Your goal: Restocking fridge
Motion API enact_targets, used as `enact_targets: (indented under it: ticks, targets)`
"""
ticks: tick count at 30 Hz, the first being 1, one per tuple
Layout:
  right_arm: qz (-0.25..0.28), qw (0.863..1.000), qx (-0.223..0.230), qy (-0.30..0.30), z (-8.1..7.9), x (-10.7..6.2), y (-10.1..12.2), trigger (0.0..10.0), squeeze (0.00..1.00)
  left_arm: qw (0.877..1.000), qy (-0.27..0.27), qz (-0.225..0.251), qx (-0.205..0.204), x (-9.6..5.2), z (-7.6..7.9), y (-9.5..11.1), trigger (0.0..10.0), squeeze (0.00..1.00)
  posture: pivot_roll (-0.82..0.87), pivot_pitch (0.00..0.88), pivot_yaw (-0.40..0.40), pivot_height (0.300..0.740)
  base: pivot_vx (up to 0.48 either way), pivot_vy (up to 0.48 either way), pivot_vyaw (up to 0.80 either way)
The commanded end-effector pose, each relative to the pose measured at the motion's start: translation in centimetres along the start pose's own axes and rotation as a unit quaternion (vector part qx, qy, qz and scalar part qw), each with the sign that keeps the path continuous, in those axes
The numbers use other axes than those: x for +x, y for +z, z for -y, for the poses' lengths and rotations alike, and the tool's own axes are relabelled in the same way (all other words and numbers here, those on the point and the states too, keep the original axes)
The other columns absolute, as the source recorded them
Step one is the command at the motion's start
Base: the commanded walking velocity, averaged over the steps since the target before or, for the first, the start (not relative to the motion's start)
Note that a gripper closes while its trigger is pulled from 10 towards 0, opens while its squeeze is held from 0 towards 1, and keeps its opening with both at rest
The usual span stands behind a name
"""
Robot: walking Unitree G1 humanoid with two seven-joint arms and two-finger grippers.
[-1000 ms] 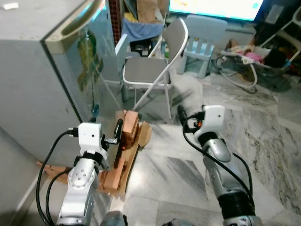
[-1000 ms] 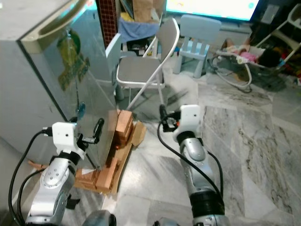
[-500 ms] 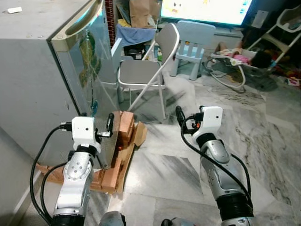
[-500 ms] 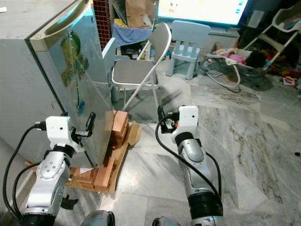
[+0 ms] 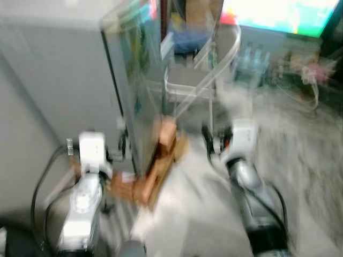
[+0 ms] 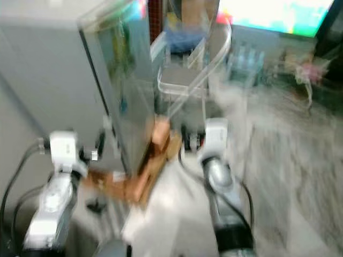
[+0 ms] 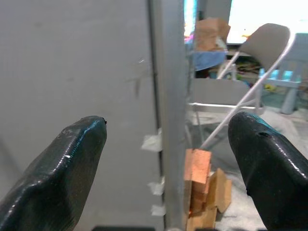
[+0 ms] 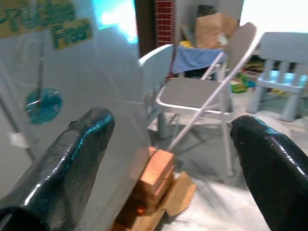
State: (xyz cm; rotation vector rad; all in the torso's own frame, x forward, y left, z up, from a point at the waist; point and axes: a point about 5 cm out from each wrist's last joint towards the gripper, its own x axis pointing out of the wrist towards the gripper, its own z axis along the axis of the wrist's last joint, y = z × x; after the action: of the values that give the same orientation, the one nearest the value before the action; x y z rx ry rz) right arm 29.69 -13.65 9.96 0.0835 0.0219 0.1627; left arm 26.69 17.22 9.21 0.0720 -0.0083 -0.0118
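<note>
Our left gripper (image 7: pixel 166 168) has its two black fingers (image 7: pixel 62 173) spread wide and holding nothing, and between them we see the front corner edge of the grey fridge (image 7: pixel 77 91), whose door looks closed. Our right gripper (image 8: pixel 168 163) is likewise spread wide and empty, facing the fridge's glossy door, where yellow lettering (image 8: pixel 72 33) reads "Fresh" under a partly cut-off word we cannot make out, with a round blue sticker (image 8: pixel 43 105) below it. At the foot of the fridge's front corner lies a stack of orange-brown blocks (image 8: pixel 155 180) on flattened cardboard (image 8: pixel 179 193). Just beyond the fridge stands a grey folding chair (image 8: pixel 202 96), with a brown paper bag (image 8: pixel 211 29) behind it and a pale blue child's chair (image 8: pixel 288 72) farther off. The head views are heavily blurred; in them our left arm (image 5: pixel 83 198) sits beside the fridge's side wall and our right arm (image 5: pixel 244 176) in front of the door, above the marbled floor (image 5: pixel 311 176).
</note>
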Motion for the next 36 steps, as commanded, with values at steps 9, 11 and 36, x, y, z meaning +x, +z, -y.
enact_targets:
  ticks: [9, 11, 36]
  targets:
    - [-0.001, 1.000, -0.005, -0.010, 0.54, -0.14, 0.06, 10.0, 0.00, 1.000, -0.011, 0.015, 0.000, 0.10, 0.57, 0.51, 10.0, 0.00, 0.10, 0.000, -0.023, 0.740, 0.265, 0.000, 0.00]
    - [-0.003, 1.000, -0.004, -0.012, 0.65, -0.17, 0.03, 10.0, 0.00, 1.000, -0.011, 0.015, -0.002, 0.09, 0.65, 0.46, 10.0, 0.00, 0.10, 0.000, -0.023, 0.740, 0.411, 0.000, 0.00]
    - [-0.010, 1.000, -0.006, -0.013, 0.82, -0.64, -0.27, 10.0, 0.00, 1.000, 0.008, 0.005, -0.007, -0.48, 0.78, 0.03, 10.0, 0.00, 0.10, 0.000, -0.025, 0.740, 0.256, 0.055, -0.12]
